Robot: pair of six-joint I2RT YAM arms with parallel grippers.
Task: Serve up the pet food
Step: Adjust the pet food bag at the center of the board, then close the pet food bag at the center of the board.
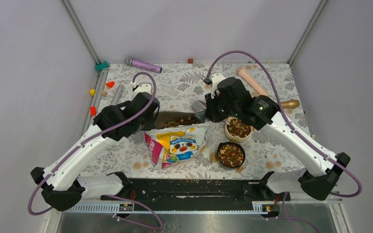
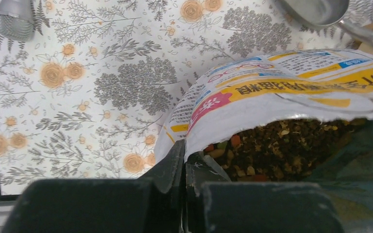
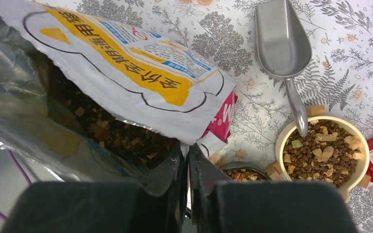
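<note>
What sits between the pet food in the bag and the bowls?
The bag itself: its side wall, pinched by the right fingers, stands between the pet food and the cream bowl. The scoop handle reaches that bowl's rim.

We see a bag [image 3: 141,73] of glossy printed plastic, silvery and crinkled inside. The scoop [image 3: 281,39] looks like smooth, dull grey metal. The pet food [image 3: 121,138] is dry, rough and matt. The cream bowl [image 3: 279,145] shines softly. The surface [image 2: 102,73] has a matt flowered covering.

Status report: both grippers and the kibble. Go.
Left gripper shut on rim of printed white-and-yellow pet food bag; right gripper pinching opposite side. Mixed brown kibble exposed inside. Empty grey metal scoop lies aside, handle reaching filled cream bowl.
</note>
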